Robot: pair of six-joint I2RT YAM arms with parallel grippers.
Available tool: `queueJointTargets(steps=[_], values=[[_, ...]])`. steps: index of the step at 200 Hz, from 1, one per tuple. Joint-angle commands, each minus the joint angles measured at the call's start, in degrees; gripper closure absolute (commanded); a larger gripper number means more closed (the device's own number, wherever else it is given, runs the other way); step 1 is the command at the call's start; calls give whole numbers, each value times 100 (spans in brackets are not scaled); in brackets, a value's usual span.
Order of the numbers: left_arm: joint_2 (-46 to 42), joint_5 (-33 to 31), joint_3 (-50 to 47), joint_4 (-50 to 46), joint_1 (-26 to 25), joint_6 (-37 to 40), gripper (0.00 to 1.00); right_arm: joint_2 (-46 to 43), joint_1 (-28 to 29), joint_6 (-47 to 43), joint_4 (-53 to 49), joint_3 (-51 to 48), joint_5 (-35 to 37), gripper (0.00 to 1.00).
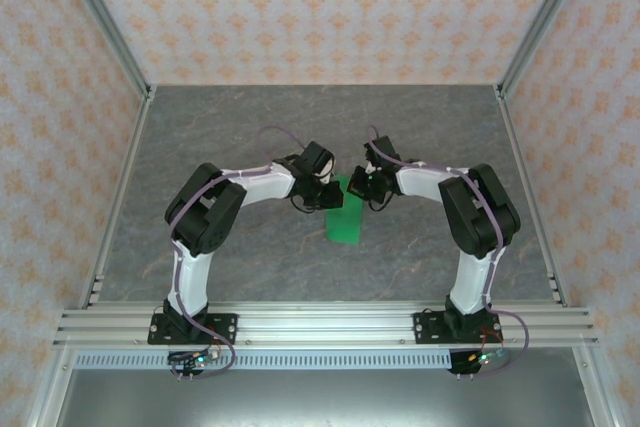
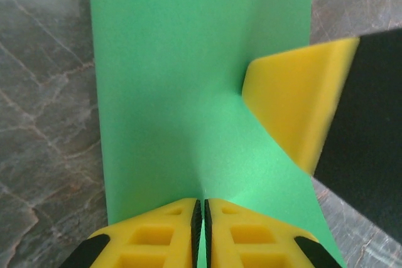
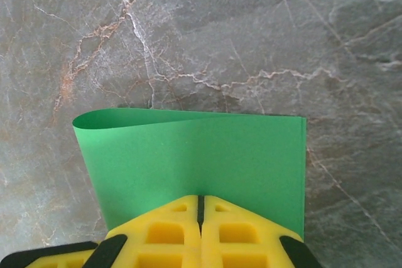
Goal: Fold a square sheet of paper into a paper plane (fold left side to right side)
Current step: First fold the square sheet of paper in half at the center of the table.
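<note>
The square sheet of paper (image 1: pixel 345 223) lies near the middle of the grey marbled table (image 1: pixel 250 127), showing from above as a narrow green strip running from 12 to 6 o'clock; both tools meet at its 12 o'clock end. The left gripper (image 1: pixel 325 190) sits at the strip's 10 o'clock corner, the right gripper (image 1: pixel 362 185) at its 1 o'clock corner, the two near each other with the paper between them.

In the left wrist view the left gripper (image 2: pixel 200 214) has its yellow jaws slightly open at 6 o'clock; a sliver of green shows in the seam and a faint ridge rises from it toward 12 o'clock, and the jaws are not pinched on the sheet (image 2: pixel 169 80). One yellow finger (image 2: pixel 289 105) of the right gripper touches the paper at 3 o'clock, and the sheet's edge passes behind it.

In the right wrist view the right gripper (image 3: pixel 201 208) is closed tight, the seam dark with no green in it; the sheet (image 3: pixel 201 149) spreads out from the tips toward 12 o'clock, doubled over on itself, with a soft rounded fold along its left edge – not pressed flat. The tips appear to rest on the paper rather than clamp it, though the contact is hidden beneath them; bare table (image 3: pixel 251 29) lies beyond the fold.
</note>
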Motion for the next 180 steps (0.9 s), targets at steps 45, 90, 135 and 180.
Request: queueJointTargets(steps=[45, 90, 135, 180], values=[[-756, 78, -1018, -155, -339, 398, 85, 187, 22, 23, -774, 16, 638, 99], [-1192, 164, -1860, 253, -537, 152, 85, 173, 30, 12, -812, 7, 649, 99], [-1543, 135, -2591, 681, -745, -244, 85, 170, 40, -14, -854, 33, 668, 99], [-2023, 290, -2867, 814, -782, -367, 85, 171, 59, -39, -860, 42, 665, 99]])
